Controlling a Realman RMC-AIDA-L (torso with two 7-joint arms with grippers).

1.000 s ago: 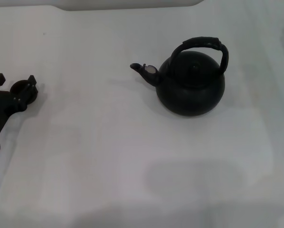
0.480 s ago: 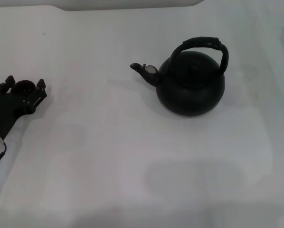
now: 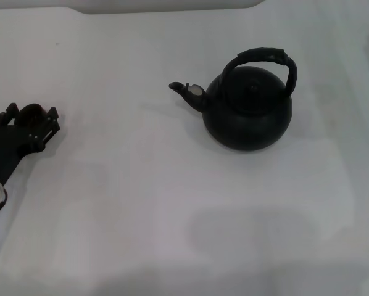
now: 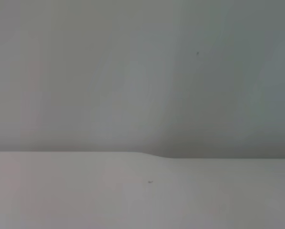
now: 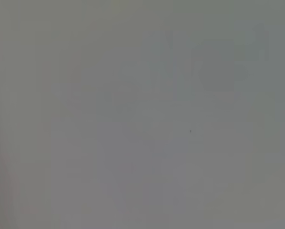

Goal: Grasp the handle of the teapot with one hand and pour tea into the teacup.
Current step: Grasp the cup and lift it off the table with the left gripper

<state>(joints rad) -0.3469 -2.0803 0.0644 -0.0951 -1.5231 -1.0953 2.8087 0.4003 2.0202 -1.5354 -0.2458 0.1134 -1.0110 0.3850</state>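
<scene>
The teapot (image 3: pixel 249 111) is round and matte black and stands right of centre in the head view. Its spout (image 3: pixel 187 92) points left and its handle (image 3: pixel 265 58) arches over the lid. The teacup (image 3: pixel 30 112) is tiny and dark and stands at the far left. My left gripper (image 3: pixel 33 111) reaches in from the left edge with its fingers spread on either side of the cup, apparently apart from it. No tea shows. My right gripper is out of view. Both wrist views show only pale surface.
The white table (image 3: pixel 141 197) stretches between the cup and the teapot. A pale raised edge (image 3: pixel 166 5) runs along the back. A faint shadow lies on the table near the front, below the teapot.
My left gripper has moved slightly right around the teacup, then settled a little lower. The teapot has not moved.
</scene>
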